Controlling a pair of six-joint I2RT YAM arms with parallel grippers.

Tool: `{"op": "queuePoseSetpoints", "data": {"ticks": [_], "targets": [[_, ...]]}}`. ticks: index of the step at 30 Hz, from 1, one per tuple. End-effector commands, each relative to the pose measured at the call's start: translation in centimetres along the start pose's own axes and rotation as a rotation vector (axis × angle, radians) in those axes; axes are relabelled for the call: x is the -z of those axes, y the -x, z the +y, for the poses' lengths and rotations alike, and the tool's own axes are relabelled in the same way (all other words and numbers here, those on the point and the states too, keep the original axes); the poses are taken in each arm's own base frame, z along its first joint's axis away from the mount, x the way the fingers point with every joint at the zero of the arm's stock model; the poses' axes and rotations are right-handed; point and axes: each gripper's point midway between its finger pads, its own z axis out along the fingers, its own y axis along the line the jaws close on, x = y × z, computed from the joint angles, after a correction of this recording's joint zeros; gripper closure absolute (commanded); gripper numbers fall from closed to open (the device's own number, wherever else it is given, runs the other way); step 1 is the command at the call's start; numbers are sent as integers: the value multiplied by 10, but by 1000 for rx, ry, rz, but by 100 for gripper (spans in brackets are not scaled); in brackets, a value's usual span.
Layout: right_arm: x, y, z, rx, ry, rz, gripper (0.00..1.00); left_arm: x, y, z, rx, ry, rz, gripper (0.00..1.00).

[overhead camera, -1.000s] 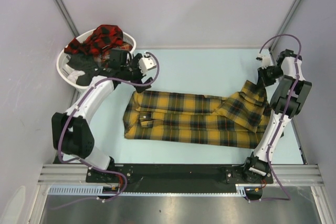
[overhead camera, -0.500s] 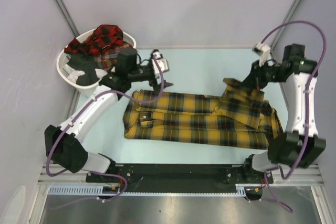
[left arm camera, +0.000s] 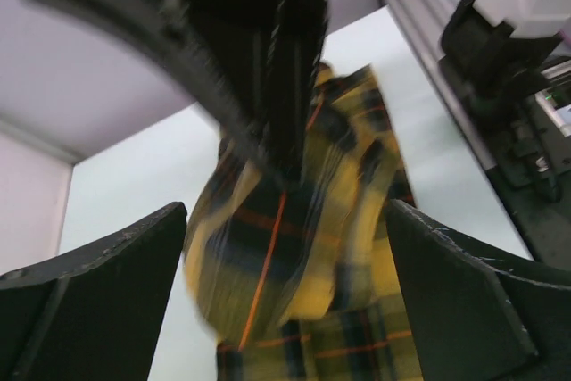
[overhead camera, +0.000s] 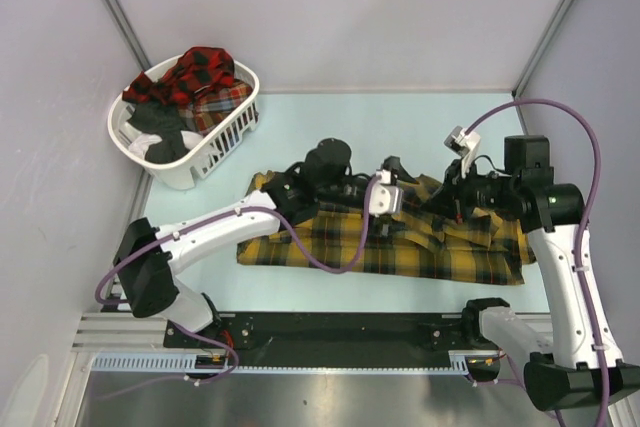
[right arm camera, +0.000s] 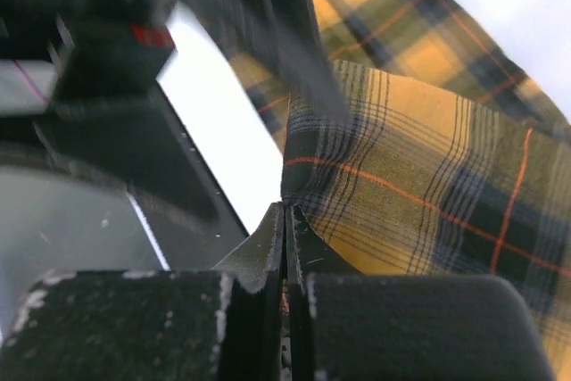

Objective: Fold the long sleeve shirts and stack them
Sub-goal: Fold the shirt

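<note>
Status, nearest first: the mustard-yellow shirt (overhead camera: pixel 330 242) lies lengthwise across the middle of the bench (overhead camera: pixel 380 127), partly folded, and both arms reach inward over it. We find the right claw (right arm camera: pixel 287 213) pressed together on a raised edge of this shirt, with the cloth fanning away from its tips. The left claw (left arm camera: pixel 285 220) stands fully apart and holds nothing. The lifted cloth hangs in the gap between its fingers.

Change: within the last second the right claw has carried its pinched section from the shirt's right end toward the centre. The left arm (overhead camera: pixel 220 227) has swung from beside the basket (overhead camera: pixel 215 142) to meet it there. We judge that an inward fold is under way and that the left claw is placed to take or steady the cloth. The fold is not yet laid flat, so the raised section can slump if released early.

Farther back, the red-and-black shirts (overhead camera: pixel 200 72) sit heaped in the basket at the far left, not yet folded.
</note>
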Motion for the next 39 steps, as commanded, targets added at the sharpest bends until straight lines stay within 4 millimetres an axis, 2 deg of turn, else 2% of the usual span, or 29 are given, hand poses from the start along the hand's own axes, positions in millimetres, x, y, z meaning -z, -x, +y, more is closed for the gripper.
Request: {"op": "queuePoseSetpoints", "data": {"ticks": [1,3,4,6,7,8,9,11,12,14,16,17,18,19,20,21,22,23,24,26,27,30,33,36,39], "targets": [[-1,6,17,20,23,-28,100,-14,16,-18,-17,-15,-52,9],[2,4,24,42,26,-32,100,-16,11,-30,13,-42,-47,27],[4,2,26,46,22,-29,100,-16,9,-34,22,-54,-44,49],[8,3,27,65,0,-39,100,-15,4,-45,44,-83,-35,71],[11,4,26,81,-25,-44,96,-12,3,-48,56,-90,-27,91],[13,5,24,87,-48,-47,93,-11,-1,-50,74,-82,-13,96],[16,7,22,96,-74,-52,81,-9,-3,-50,78,-76,-2,99],[23,6,7,103,-172,-38,54,-4,-2,-49,71,-53,7,100],[28,7,-1,113,-227,-29,30,-1,-1,-48,65,-47,5,100],[35,2,-16,119,-288,3,12,4,7,-49,49,-45,-12,100],[43,-8,-25,174,-309,53,12,11,20,-54,21,-75,-39,100],[53,-13,-43,141,-370,66,12,14,25,-57,8,-95,-51,100],[56,-17,-50,142,-376,78,14,19,21,-78,38,-190,-36,100],[69,-27,-68,120,-432,96,16,21,24,-81,-12,-224,-36,100],[69,-34,-84,76,-430,120,19,23,21,-90,-3,-266,-26,99],[72,-38,-96,39,-436,124,21,27,10,-102,43,-319,12,99],[74,-44,-110,-5,-443,141,24,27,7,-107,40,-342,19,99],[76,-55,-133,-68,-439,172,28,29,3,-112,41,-366,28,99],[77,-64,-147,-115,-442,202,32,33,-5,-122,64,-401,56,98],[81,-73,-173,-186,-458,208,41,34,-12,-126,71,-410,69,98],[79,-86,-193,-263,-449,230,45,34,-17,-130,86,-425,81,98],[72,-92,-231,-356,-467,217,55,33,-23,-138,113,-478,89,96],[58,-93,-252,-409,-470,208,61,31,-21,-145,151,-523,77,96],[44,-98,-271,-470,-478,198,65,31,-11,-155,152,-560,54,96],[34,-109,-281,-506,-473,224,66,34,-4,-162,111,-585,60,98]]}}
